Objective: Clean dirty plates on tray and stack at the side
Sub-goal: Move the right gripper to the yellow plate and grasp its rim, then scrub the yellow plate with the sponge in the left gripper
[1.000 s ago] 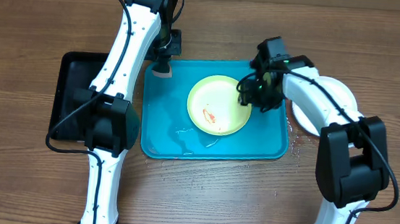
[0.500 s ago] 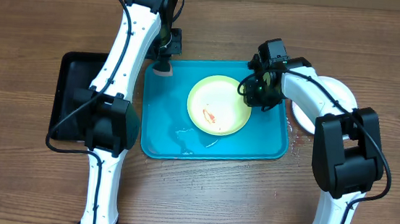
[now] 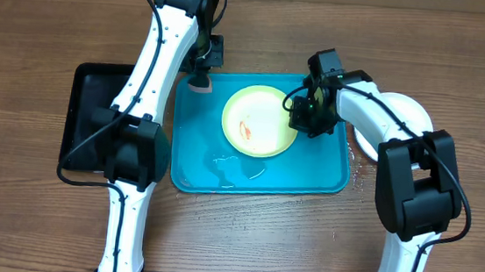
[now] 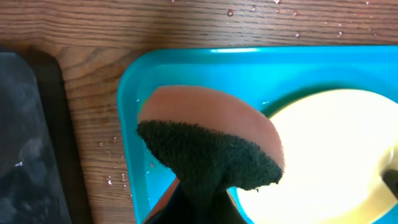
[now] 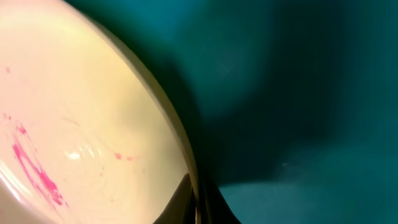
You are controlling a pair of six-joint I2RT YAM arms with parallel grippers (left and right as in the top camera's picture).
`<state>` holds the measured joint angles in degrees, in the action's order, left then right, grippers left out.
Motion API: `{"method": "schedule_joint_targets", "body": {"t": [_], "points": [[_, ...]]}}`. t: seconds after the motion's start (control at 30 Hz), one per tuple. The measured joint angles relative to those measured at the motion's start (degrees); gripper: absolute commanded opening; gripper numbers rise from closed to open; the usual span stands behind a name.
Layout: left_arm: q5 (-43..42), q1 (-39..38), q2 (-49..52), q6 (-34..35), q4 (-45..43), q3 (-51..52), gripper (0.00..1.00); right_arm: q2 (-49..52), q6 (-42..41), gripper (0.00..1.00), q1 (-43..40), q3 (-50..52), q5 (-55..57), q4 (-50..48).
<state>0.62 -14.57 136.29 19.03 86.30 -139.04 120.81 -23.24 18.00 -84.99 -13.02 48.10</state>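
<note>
Plate (image 3: 259,124), yellow-green with a red smear (image 3: 245,129), lay in the turquoise tray (image 3: 301,172) at the middle of the counter (image 3: 24,223). The right fingers (image 3: 301,116) were clamped on its right rim. The left fingers (image 3: 200,62) gripped a sponge (image 4: 211,143) over the tray's far-left corner.

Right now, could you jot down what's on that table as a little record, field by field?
turquoise tray: wet in places, holds one plate
yellow-green plate: on that tray, red smear on it
right claw: pinching that plate's right rim
left claw: holding a sponge at the tray's far left corner
white plate: right of the tray, partly under the arm
black tray: left of the turquoise one
</note>
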Motion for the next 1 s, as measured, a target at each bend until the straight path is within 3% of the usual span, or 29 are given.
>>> {"method": "schedule_joint_targets", "body": {"t": [0.13, 0.37, 0.67, 1.0], "points": [[0.0, -1.27, 0.0, 0.02, -1.09, 1.05, 0.04, 0.0, -9.55, 0.04, 1.44, 0.0, 0.42, -0.42], [-0.13, -4.28, 0.0, 0.0, -6.73, 9.4, 0.04, 0.0, -16.41, 0.04, 3.67, 0.04, 2.45, -2.64], [-5.38, -5.86, 0.04, -4.24, -19.43, 20.33, 0.04, 0.0, -17.0, 0.04, 3.85, 0.92, 1.7, -4.79], [-3.45, -6.03, -1.97, -7.08, -25.07, 29.55, 0.04, 0.0, -12.15, 0.04, 3.76, 1.27, -1.05, -6.03]]}}
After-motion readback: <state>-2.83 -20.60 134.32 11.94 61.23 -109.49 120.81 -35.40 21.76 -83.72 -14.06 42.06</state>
